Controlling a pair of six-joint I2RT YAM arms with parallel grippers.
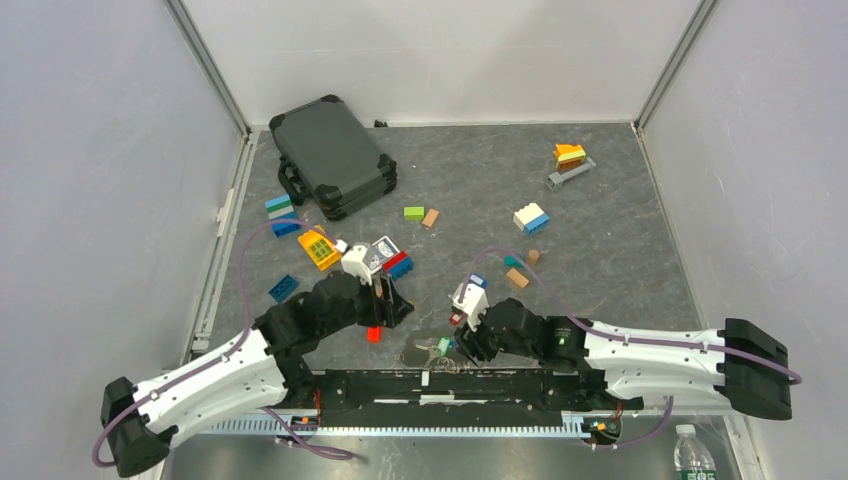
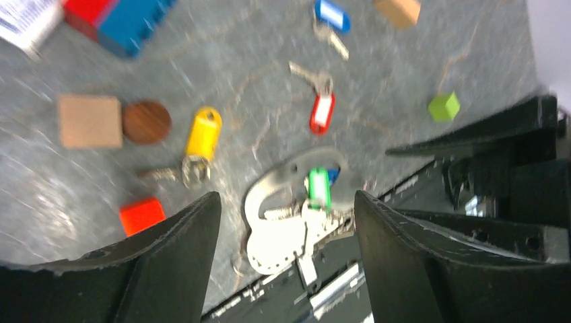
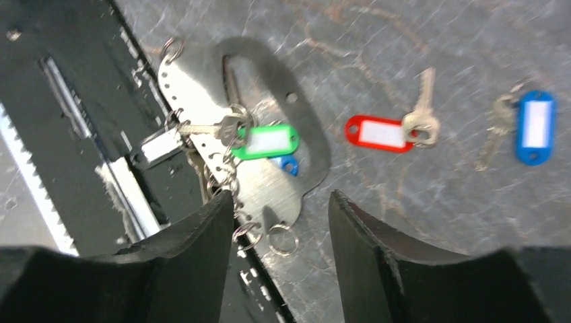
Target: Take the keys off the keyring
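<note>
The keyring [image 3: 192,101] is a flat silver metal holder with small split rings, lying at the table's near edge, partly over the black rail. A green-tagged key [image 3: 268,141] and a blue tag [image 3: 288,165] lie on it among its rings. Loose on the table lie a red-tagged key [image 3: 380,132], a blue-tagged key [image 3: 535,126] and a yellow-tagged key [image 2: 203,133]. My left gripper [image 2: 286,198] hangs open above the keyring [image 2: 276,242], nothing between its fingers. Over the keyring's ringed end my right gripper [image 3: 281,196] is open and empty too.
A black case [image 1: 332,155] sits at the back left. A card box [image 1: 383,252], coloured blocks, a red block [image 2: 141,215], a green cube [image 2: 444,106] and wooden pieces [image 2: 89,121] are scattered around. The black rail [image 1: 440,385] runs along the near edge.
</note>
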